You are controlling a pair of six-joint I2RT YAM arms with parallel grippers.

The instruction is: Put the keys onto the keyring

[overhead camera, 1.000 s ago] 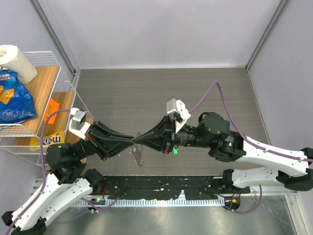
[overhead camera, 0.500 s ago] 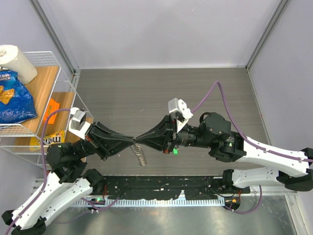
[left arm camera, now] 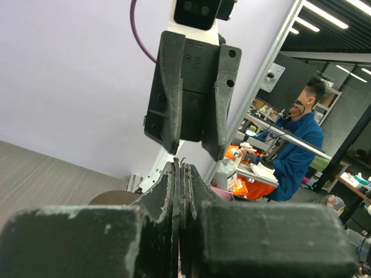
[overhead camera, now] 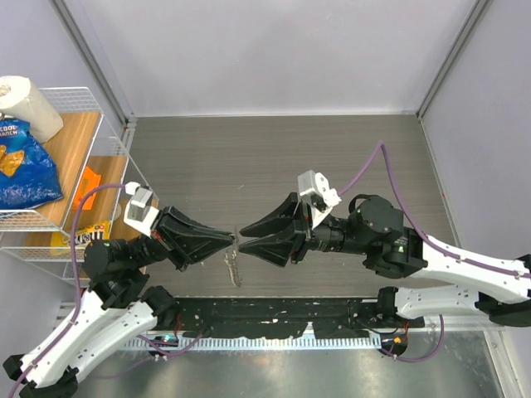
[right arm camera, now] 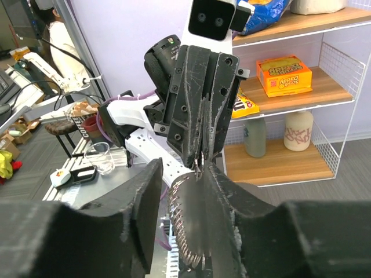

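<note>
Top external: left gripper (overhead camera: 230, 238) and right gripper (overhead camera: 241, 235) were noted tip to tip above the table (overhead camera: 249, 149), toward its near edge. The left jaws were seen pressed shut on the upper end of the keyring (overhead camera: 233, 267), whose chain-like length hung straight down from the tips. The right jaws were seen parted, with nothing made out between them.

Left wrist: a thin metal edge of the keyring (left arm camera: 181, 165) was seen pinched between the closed fingers. The right gripper (left arm camera: 191, 152) was faced just beyond, its jaws apart.

Right wrist: the keyring (right arm camera: 184, 231) was seen dangling between the spread fingers (right arm camera: 145, 197); whether they touched it could not be told. The left gripper (right arm camera: 200, 161) was seen clamped on its top.

Progress: the keys could not be found in any view, so it could not be told whether either had been threaded. The ring was judged to be held ready, with threading left to be done or confirmed.
</note>
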